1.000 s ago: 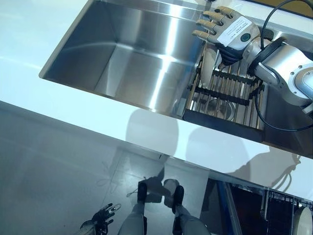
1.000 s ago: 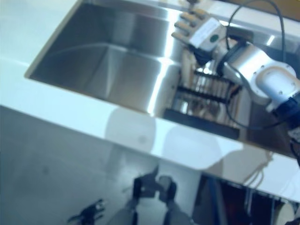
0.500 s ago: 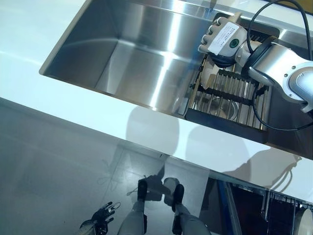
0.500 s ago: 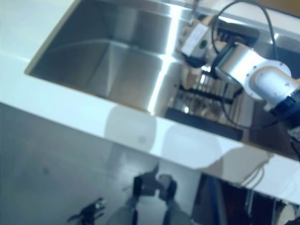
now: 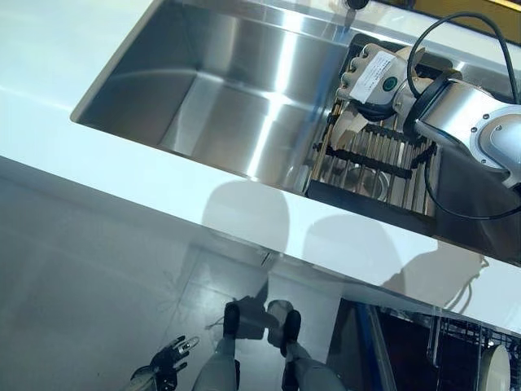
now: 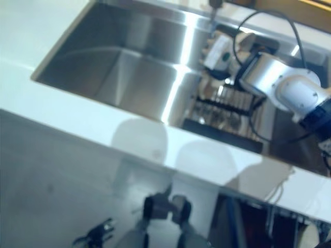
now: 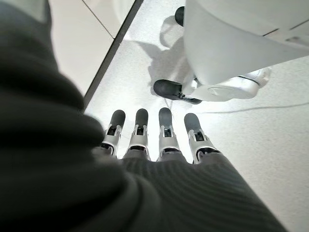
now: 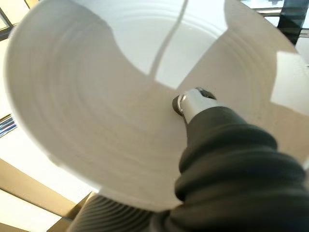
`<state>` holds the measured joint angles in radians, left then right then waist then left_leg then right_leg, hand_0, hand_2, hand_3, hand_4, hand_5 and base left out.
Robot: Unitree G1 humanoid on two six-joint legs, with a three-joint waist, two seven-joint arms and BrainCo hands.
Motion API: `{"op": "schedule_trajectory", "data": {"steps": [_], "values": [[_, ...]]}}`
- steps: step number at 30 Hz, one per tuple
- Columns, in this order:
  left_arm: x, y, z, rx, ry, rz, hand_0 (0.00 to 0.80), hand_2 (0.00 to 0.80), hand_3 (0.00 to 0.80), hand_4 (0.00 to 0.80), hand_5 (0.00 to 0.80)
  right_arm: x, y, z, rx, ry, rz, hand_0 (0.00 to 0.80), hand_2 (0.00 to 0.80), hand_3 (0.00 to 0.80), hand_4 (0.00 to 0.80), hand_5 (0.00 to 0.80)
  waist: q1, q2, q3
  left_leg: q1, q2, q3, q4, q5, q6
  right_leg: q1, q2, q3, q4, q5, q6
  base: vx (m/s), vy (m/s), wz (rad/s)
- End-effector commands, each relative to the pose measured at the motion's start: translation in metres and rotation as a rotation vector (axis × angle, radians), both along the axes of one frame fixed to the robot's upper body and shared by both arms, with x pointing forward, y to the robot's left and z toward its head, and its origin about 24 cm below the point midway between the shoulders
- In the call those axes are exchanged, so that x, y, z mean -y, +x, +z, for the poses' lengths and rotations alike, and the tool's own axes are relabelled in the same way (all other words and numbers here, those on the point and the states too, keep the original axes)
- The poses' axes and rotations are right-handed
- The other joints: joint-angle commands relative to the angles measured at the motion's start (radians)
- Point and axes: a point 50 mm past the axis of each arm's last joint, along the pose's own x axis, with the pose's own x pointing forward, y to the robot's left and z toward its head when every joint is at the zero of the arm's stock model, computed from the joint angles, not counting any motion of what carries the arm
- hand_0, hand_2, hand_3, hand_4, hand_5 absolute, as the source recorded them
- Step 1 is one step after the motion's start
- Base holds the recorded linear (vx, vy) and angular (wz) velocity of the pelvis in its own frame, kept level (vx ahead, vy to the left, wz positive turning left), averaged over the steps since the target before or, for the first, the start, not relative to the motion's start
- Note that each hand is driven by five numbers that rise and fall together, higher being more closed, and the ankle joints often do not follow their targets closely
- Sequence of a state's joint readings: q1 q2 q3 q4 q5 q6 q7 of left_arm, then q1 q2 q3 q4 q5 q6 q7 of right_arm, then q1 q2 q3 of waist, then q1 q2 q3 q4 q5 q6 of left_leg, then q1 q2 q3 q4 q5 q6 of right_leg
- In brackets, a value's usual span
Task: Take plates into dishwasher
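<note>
Right hand [image 5: 370, 75] has dropped from above the drying rack [image 5: 376, 156] onto an upright plate [image 8: 106, 96], thumb pressed to its face, grip probably pinching the rim for lift-out; left hand [image 7: 159, 133] hangs straight-fingered, idle.

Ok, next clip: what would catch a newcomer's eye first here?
The right hand reaching into the black dish rack in the big stainless steel sink, its thumb pressed on a white ribbed plate that fills its wrist view. Next, the sink's bare shiny basin set in the white countertop. The left hand hangs idle, fingers straight, low over the floor.
</note>
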<state>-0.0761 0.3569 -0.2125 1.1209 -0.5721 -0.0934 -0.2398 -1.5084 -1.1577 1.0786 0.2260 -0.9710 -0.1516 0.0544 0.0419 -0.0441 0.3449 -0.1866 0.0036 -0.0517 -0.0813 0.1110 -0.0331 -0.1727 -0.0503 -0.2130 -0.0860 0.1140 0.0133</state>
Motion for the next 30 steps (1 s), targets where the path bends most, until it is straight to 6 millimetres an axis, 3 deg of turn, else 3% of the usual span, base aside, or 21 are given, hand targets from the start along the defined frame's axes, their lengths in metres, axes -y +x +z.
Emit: {"op": "schedule_trajectory", "data": {"steps": [1,9,18,30], "values": [[-0.015,-0.026,-0.005,-0.072,0.028,0.036,0.0,0.0,0.0,0.0,0.0,0.015,0.0,0.021,0.095,0.004,-0.037,0.8,0.8,0.8,0.8,0.8,0.008,-0.046,-0.082,-0.005,-0.016,-0.007,-0.006,-0.03,0.026,0.036,0.004,0.018,-0.001,-0.066,0.057,-0.005,-0.025,-0.06],[-0.017,-0.03,-0.007,-0.099,0.04,0.025,0.0,0.0,0.0,0.0,0.0,0.037,-0.002,0.034,0.17,0.068,-0.06,0.8,0.8,0.8,0.8,0.8,-0.008,-0.068,-0.167,0.063,-0.005,0.023,-0.006,-0.075,0.028,0.09,0.005,0.044,-0.001,-0.084,0.065,-0.002,-0.021,-0.15],[-0.014,-0.043,-0.012,-0.146,0.045,0.018,0.0,0.0,0.0,0.0,0.0,0.066,-0.01,0.046,0.246,0.164,-0.116,0.8,0.8,0.8,0.8,0.8,-0.041,-0.067,-0.266,0.141,0.002,0.064,-0.006,-0.113,0.028,0.155,0.016,0.098,-0.001,-0.102,0.07,0.008,-0.017,-0.22],[-0.008,-0.049,-0.016,-0.172,0.036,-0.01,0.0,0.0,0.0,0.0,0.0,0.138,-0.036,0.061,0.318,0.43,-0.282,0.8,0.8,0.8,0.8,0.8,-0.115,-0.053,-0.367,0.197,0.007,0.125,-0.006,-0.144,0.03,0.181,0.038,0.196,-0.001,-0.097,0.077,0.012,-0.018,-0.23]]}}
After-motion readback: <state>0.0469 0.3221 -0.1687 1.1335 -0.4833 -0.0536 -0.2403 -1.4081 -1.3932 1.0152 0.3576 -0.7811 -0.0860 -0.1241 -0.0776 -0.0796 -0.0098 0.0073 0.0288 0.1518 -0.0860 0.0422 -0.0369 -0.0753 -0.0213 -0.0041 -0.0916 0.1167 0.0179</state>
